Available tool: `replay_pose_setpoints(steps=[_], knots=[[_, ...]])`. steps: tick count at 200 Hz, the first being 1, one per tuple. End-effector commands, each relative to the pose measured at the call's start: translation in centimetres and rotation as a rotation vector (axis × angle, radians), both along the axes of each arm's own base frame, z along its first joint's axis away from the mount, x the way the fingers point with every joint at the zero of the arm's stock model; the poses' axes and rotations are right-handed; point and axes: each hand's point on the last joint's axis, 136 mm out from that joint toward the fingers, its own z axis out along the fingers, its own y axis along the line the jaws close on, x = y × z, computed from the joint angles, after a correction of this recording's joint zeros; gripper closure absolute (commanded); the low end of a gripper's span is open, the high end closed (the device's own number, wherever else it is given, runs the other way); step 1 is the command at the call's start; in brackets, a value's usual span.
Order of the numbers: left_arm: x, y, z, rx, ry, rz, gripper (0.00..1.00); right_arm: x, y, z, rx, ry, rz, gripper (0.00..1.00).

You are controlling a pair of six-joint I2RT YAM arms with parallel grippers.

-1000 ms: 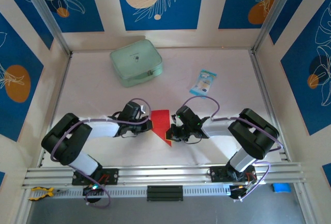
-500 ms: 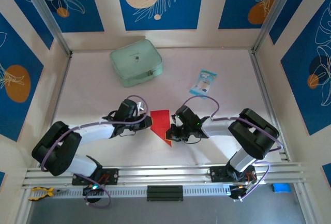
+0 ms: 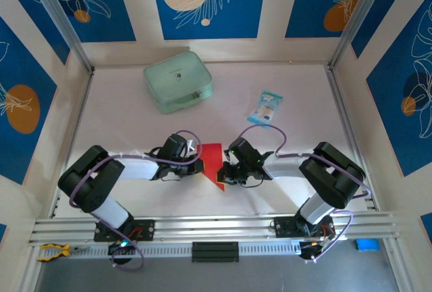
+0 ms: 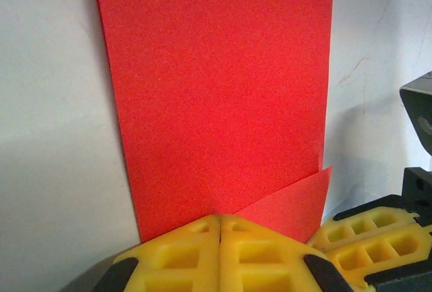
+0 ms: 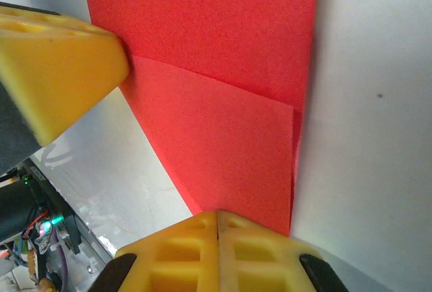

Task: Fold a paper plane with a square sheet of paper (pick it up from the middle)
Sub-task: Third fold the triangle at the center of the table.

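The square sheet of paper [image 3: 213,159] is bright red and lies flat on the white table, creased into a narrow shape with a point toward the near edge. A triangular flap [image 4: 291,206] is folded over its lower part [image 5: 223,150]. My left gripper [image 3: 198,162] is shut, its yellow tips [image 4: 221,222] set on the paper's left edge. My right gripper [image 3: 225,170] is shut too, its tips [image 5: 217,215] resting on the flap near the point. Each wrist view catches the other gripper's yellow fingers [image 4: 368,238] [image 5: 57,69] beside the paper.
A pale green zip pouch [image 3: 177,81] sits at the back left and a small blue-white packet [image 3: 264,107] at the back right. Metal frame posts and walls close in the table [image 3: 121,110] on three sides.
The left arm's elbow dropped out to the left and came back, and its gripper ended slightly farther right on the paper's edge. The right arm and the paper stayed put.
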Motion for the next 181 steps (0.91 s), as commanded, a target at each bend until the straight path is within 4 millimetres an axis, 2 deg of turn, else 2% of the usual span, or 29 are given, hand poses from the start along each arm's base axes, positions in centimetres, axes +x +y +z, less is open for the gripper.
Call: replay_pose_setpoints(steps=[1,28,43,63,93,127,181], knots=[[-0.6,1.4,-2.0,0.068,0.029,0.025,0.96,-0.8,-1.2,-0.2,-0.066,0.02,0.008,0.98],[-0.8,1.3,-2.0,0.067,0.033,0.017,0.97,0.3,1.1,2.4,0.018,-0.028,0.056,0.97],[-0.8,1.3,-1.9,0.065,0.031,0.016,0.97,0.6,2.1,3.1,0.045,-0.043,0.077,0.97],[-0.8,1.2,-1.9,0.065,0.03,0.015,0.97,1.1,3.3,3.0,0.061,-0.042,0.091,0.97],[-0.8,1.1,-1.8,0.062,0.03,0.013,0.97,1.0,4.1,1.2,0.033,0.002,0.104,0.96],[-0.8,1.3,-2.0,0.069,0.034,0.017,0.98,-0.2,2.9,-0.8,-0.019,0.04,0.093,0.96],[-0.9,1.8,-2.3,0.101,0.037,0.02,0.98,-2.7,-0.4,-0.9,-0.026,0.055,0.07,0.95]])
